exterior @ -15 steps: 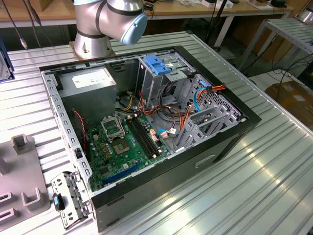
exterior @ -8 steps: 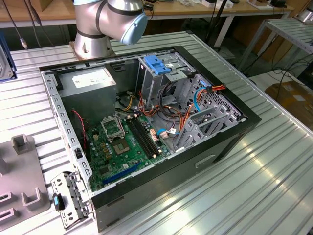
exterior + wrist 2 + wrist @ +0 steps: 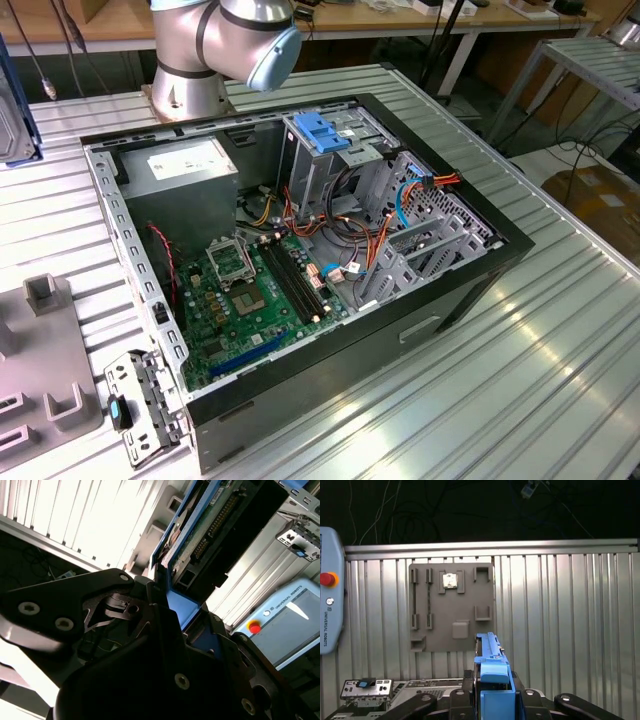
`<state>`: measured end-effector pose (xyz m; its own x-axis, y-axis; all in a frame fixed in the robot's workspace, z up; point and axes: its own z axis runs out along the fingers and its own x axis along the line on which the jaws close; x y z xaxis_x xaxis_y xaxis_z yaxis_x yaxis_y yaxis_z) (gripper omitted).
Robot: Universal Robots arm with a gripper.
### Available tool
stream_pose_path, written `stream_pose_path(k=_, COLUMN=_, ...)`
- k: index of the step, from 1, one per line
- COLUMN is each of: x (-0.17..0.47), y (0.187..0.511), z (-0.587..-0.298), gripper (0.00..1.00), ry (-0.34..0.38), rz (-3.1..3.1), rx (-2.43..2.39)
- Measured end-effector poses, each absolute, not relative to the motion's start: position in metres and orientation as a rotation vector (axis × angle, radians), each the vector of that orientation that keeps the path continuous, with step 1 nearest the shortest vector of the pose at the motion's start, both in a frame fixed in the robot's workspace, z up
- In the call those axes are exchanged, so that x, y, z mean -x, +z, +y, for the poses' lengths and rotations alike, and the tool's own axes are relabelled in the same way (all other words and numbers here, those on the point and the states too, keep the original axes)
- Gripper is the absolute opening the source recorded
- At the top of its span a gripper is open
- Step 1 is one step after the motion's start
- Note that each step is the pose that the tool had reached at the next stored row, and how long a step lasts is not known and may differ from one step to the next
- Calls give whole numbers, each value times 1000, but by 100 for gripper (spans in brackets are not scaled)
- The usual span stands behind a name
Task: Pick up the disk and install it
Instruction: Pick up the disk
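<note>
Disk (image 3: 492, 666) is picked – the fingers (image 3: 468, 681) are closed on its blue-railed end, holding it off the tabletop (image 3: 560, 630). Install not done: the case (image 3: 470, 270) sits open in the exterior view and its blue-topped cage (image 3: 325, 140) looks unfilled. Long axis runs straight out from the wrist, free end leading. It stands edge-on in the first wrist view – the second wrist view gets its circuit-board face (image 3: 212, 530).
</note>
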<state>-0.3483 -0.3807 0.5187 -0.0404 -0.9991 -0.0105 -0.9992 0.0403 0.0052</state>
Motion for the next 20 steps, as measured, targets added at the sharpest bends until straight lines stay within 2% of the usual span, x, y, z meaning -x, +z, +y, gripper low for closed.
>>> stream_pose_path(k=20, x=331, y=519, z=-381, gripper=37, ry=17, rz=2263, rx=2173)
